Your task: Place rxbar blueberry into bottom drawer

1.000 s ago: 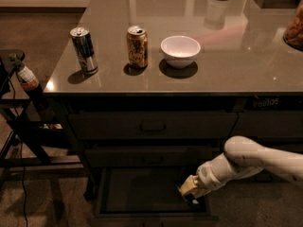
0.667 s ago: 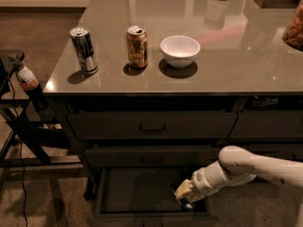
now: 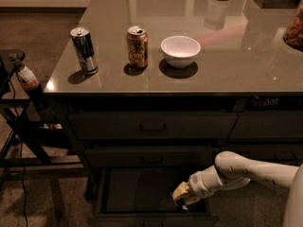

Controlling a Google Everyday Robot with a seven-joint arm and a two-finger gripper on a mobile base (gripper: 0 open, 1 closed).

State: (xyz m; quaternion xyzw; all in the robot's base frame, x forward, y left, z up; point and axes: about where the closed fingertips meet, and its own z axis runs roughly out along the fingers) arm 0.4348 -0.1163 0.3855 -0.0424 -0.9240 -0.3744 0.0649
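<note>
Since a second ago the claw (image 3: 182, 196) has slid toward 8 o'clock, lower and further left, and now sits over the open bottom drawer (image 3: 132, 194). The rxbar blueberry (image 3: 183, 206) shows only as a dark-blue sliver just under the claw's tip, at about 5 o'clock within the drawer and close to its front rim. I cannot tell whether the claw is clamped on the bar or has let it go. The white arm (image 3: 255, 169) reaches in from 3 o'clock, passing under the two closed handled drawers (image 3: 151, 125) above. On the counter (image 3: 199, 82), the blue-silver can (image 3: 84, 50) stands at 10 o'clock, the gold can (image 3: 137, 46) at 11 and the white bowl (image 3: 180, 50) at 12, all well apart from the work. The step in hand looks like the release. To do it well, the bar should be low and flat over the dark drawer floor, wholly inside the front rim, before it is let go, so that it lies still instead of tipping onto the edge. The arm should then draw back toward 3 o'clock, staying below the middle drawer's face.
</note>
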